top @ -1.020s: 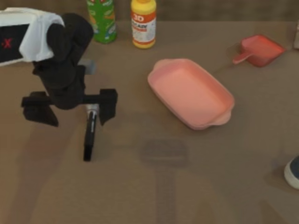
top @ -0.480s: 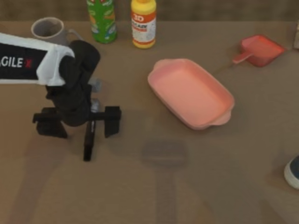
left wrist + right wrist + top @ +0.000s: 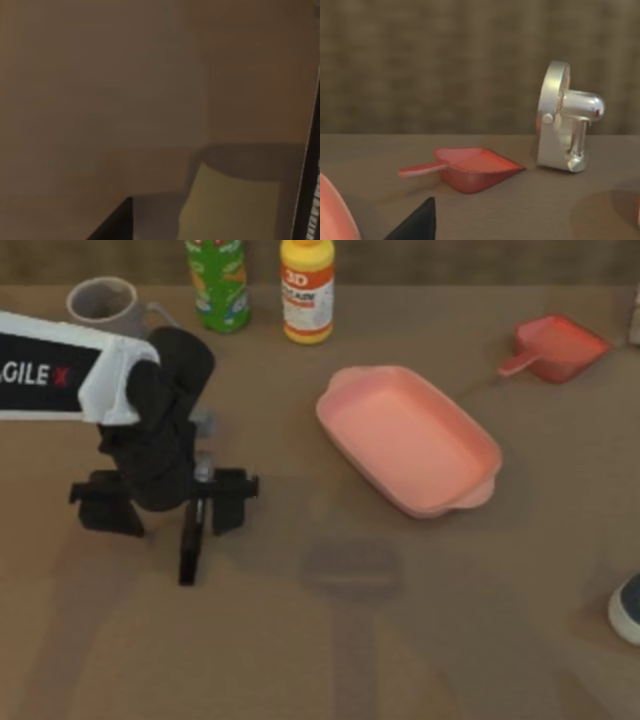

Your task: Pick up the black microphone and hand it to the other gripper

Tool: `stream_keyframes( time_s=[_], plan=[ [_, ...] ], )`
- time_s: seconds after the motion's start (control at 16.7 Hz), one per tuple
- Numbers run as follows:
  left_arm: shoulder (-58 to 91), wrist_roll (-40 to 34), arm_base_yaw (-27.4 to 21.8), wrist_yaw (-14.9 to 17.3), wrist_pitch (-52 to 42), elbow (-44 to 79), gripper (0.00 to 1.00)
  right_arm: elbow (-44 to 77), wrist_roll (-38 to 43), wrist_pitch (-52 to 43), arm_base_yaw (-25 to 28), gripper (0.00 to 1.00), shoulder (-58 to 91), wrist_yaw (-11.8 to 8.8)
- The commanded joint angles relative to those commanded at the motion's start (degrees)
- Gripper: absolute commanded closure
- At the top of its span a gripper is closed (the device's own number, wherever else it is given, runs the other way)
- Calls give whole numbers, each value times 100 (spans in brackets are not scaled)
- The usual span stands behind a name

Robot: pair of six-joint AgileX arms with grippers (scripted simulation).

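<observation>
Top view: left gripper [image 3: 168, 502] fingers have narrowed around black microphone [image 3: 190, 540].

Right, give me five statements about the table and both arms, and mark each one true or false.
1. The black microphone lies flat on the table. True.
2. The left end effector is at the microphone's head end, fingers apart. True.
3. The pink baking dish holds the red scoop. False: the scoop lies apart from it, toward the table's far right.
4. The grey mug stands at the far left. True.
5. The right end effector grips the microphone. False: only one dark fingertip shows in its wrist view, nowhere near the microphone.
</observation>
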Motion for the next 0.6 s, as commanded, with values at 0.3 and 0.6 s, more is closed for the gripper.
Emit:
stream_keyframes(
  time_s=[0.3, 0.6],
  plan=[
    [0, 0, 0, 0, 0, 0, 75, 0, 0, 0, 0, 0, 0, 0],
    [0, 0, 0, 0, 0, 0, 100, 0, 0, 0, 0, 0, 0, 0]
  ],
)
